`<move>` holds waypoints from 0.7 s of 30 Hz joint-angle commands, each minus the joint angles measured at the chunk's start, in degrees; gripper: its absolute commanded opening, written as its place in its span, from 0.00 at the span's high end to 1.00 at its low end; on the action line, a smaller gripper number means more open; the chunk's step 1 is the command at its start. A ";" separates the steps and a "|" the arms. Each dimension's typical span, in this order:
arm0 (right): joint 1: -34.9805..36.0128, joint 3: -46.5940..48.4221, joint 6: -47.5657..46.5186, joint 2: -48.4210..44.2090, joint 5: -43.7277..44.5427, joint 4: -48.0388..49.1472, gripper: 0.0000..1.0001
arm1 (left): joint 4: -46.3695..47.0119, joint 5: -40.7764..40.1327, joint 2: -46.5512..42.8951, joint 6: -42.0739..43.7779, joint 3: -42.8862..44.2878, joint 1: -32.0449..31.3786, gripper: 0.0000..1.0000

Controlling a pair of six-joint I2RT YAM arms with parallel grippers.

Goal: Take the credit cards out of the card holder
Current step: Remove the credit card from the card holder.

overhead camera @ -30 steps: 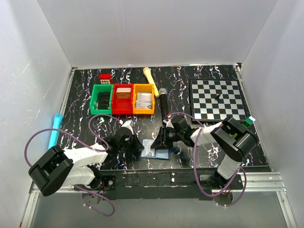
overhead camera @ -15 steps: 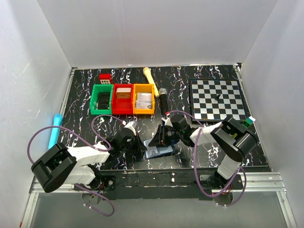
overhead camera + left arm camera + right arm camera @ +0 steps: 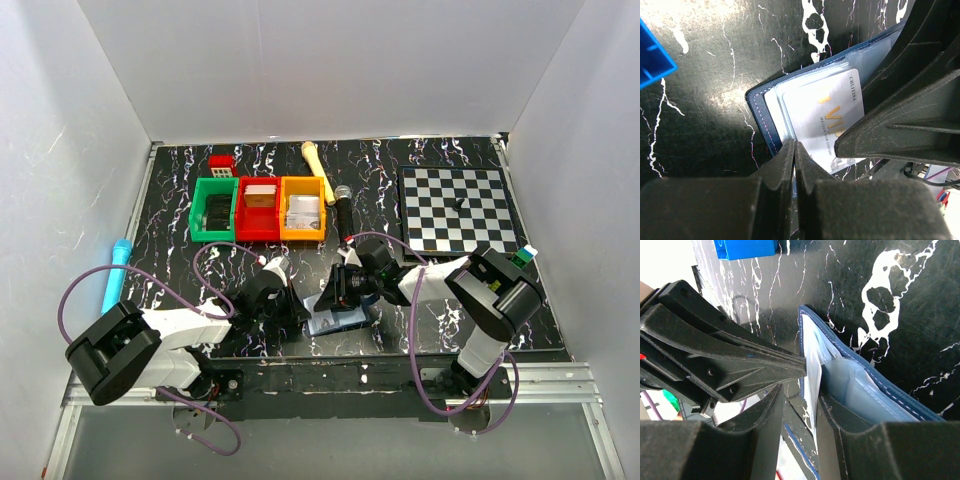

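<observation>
Navy-blue and open, the holder (image 3: 342, 314) lies near the front edge of the black marbled worktop (image 3: 180, 200) in the top view, between the two arms. Both halves lie flat and a clear sleeve stands up at the right claw (image 3: 338, 292). The left claw (image 3: 294, 307) comes in low from the other side, its tip at the holder's left edge. Three bins (image 3: 236, 212) and a chessboard (image 3: 460, 210) sit well apart at the back. No card can be seen lying loose on the worktop.

From the left wrist, the left claw (image 3: 795, 155) is clenched, its fingers pressed together with nothing visible between them. Its tips touch the holder's stitched near edge and seem to pin it down. The cards (image 3: 825, 117) show as pale faces under a clear sleeve (image 3: 875, 50), the top one lettered in gold. A finger of the right claw crosses the frame at right, over that card's corner. A blue brick (image 3: 652, 57) lies apart at upper left.

From the right wrist, the right claw (image 3: 802, 407) stands part-open astride the holder's raised sleeve. A gap shows on one side, so the sleeve looks levered by one finger rather than pinched. Cloudy sleeves bulge in the fold, and the left claw's tip meets the raised sleeve's edge.

The holder is open and braced, but by these views every card is still in its pocket. All the pulling-out is left to do.
</observation>
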 commanded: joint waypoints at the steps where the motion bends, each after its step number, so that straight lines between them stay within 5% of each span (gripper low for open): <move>1: 0.78 2.28 -3.16 -2.46 -0.25 -3.58 0.62 | -6.06 0.83 0.15 0.13 -0.73 -0.97 1.00; 21: -0.80 2.72 -7.21 -6.07 2.65 -13.08 0.64 | -9.85 -1.63 1.64 0.04 -0.11 -0.97 1.00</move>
